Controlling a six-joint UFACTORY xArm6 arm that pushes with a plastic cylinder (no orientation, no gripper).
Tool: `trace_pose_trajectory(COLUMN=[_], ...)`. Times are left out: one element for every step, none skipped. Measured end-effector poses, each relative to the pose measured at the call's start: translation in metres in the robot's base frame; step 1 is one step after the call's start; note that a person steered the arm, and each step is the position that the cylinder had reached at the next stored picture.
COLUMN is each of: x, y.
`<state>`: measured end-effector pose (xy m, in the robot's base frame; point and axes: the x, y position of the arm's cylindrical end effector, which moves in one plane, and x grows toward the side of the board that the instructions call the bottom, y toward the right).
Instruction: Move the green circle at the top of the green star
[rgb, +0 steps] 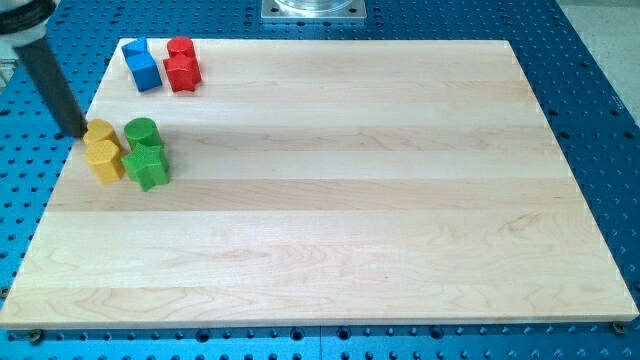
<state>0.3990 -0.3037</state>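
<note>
The green circle (142, 132) sits near the board's left edge, directly above and touching the green star (148, 166). My tip (82, 134) is at the board's left edge, just left of the upper yellow block (99, 132) and about touching it. The dark rod slants up to the view's upper left. The tip is left of the green circle, with the yellow block between them.
A second yellow block (105, 159) lies below the first, left of the green star. Two blue blocks (142, 65) and two red blocks (182, 64) sit at the board's top left. The wooden board (350, 200) lies on a blue perforated table.
</note>
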Motion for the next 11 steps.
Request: trace_pose_trajectory(x=[0.029, 0.032, 0.032, 0.036, 0.018, -0.023, -0.060, -0.087, -0.094, -0.066, -0.031], y=[0.003, 0.057, 0.101, 0.083, 0.087, 0.118, 0.111, 0.101, 0.145, 0.150, 0.127])
